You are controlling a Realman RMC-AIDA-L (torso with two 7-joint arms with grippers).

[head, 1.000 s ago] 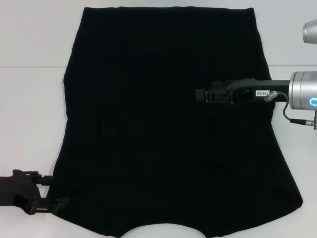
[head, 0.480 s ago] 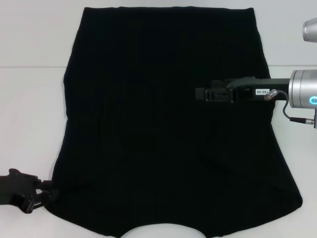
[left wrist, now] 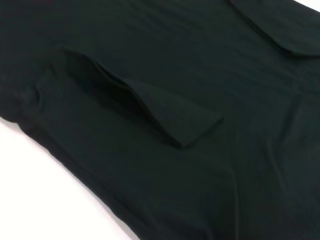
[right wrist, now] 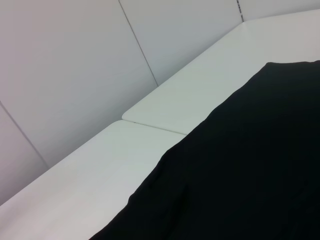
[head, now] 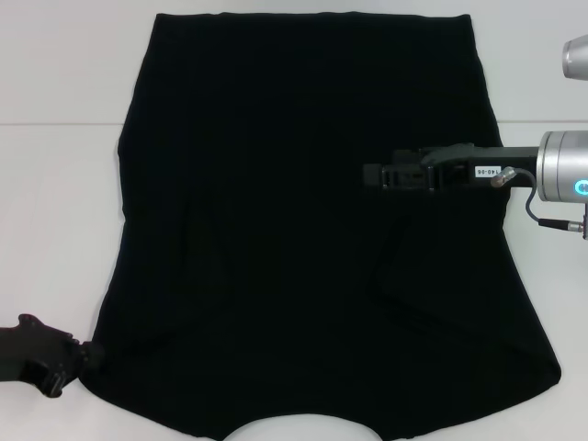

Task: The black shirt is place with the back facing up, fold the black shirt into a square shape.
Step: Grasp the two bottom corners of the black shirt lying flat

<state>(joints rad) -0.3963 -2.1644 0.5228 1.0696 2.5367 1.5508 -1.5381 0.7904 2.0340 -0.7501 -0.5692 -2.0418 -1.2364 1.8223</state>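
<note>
Black shirt (head: 303,230) fabric fills most of my head view, spread flat on the white tabletop (head: 55,211) with no lettering showing on the upward face. Its straight hem runs along the far edge, and the curved neckline sits at the near edge, closest to the robot's body. Both sleeves look folded inward over the body of the garment, so the outline widens from the far hem toward the near shoulders.

On my left wrist feed I see one folded flap lying on the cloth, its pointed corner resting flat, with a raised crease along its upper side. A second folded edge shows at the far corner of that same picture. A strip of bare tabletop runs beside the shirt's edge there.

I have the left end effector (head: 81,360) low at the near left corner of the shirt, right at the fabric's edge near the shoulder. Its dark fingers are nearly closed, pinching at the edge of the dark cloth.

My right end effector (head: 372,175) reaches in from the right side, extended level over the middle right part of the shirt. Its fingers point toward the garment's centre, and from here I cannot tell whether they are apart or together, nor whether they touch the cloth.

The right wrist feed shows only the shirt's edge, a seam in the tabletop and pale wall panels (right wrist: 75,65) behind.
</note>
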